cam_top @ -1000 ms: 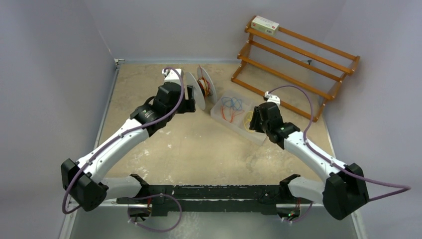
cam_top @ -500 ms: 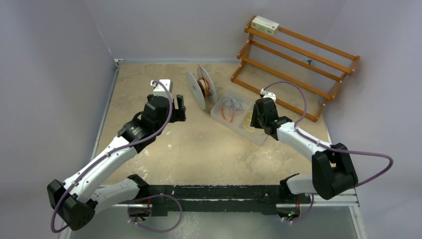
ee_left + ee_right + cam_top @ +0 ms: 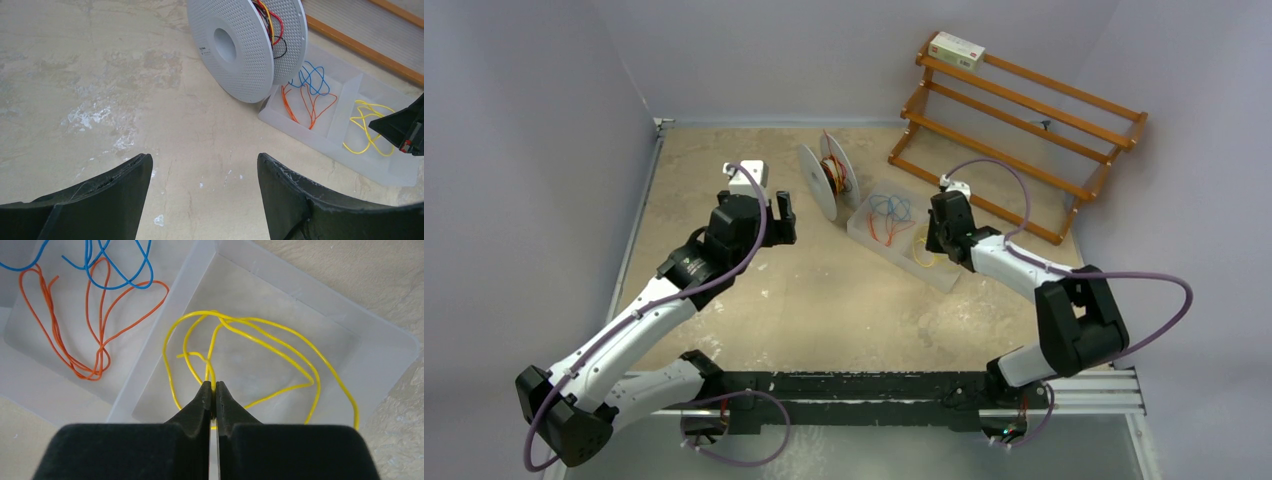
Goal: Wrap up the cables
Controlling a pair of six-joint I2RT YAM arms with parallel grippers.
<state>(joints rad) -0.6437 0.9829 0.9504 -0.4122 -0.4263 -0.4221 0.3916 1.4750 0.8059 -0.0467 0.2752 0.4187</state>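
The left arm [image 3: 649, 305] reaches forward with the left pincer [image 3: 205, 162] wide open; the right pincer [image 3: 213, 386], pointing down, pinches the yellow cable [image 3: 272, 332]

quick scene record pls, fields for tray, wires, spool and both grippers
tray: clear, divided
yellow cable: loose loops in one tray compartment
orange wire, blue wire: neighbouring compartment
spool: white, on edge beside tray, wires wound on it
left gripper: open, empty
right gripper: shut on yellow cable in tray
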